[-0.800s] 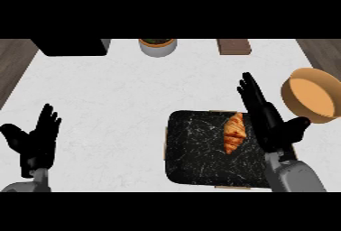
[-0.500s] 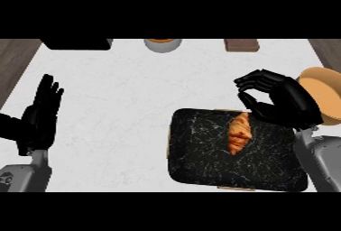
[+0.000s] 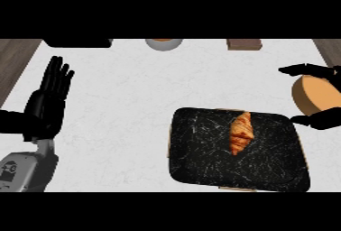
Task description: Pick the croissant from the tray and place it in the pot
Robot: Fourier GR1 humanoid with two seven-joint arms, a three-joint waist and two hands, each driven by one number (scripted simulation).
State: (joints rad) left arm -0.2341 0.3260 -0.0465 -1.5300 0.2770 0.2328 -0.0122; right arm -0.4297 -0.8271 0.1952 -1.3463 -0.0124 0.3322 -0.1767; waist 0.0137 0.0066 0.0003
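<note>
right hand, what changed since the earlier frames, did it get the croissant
The right hand swung right, off the tray and away from the croissant, and now shows at the view's right edge by the pot. It took hold of nothing: the croissant lies on the tray as before. The left hand stays open at the left.

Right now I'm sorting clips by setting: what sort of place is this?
Probably a kitchen counter: a pale, marbled worktop with a croissant lying on a dark tray, and an orange pot just beyond the tray's far right corner.
</note>
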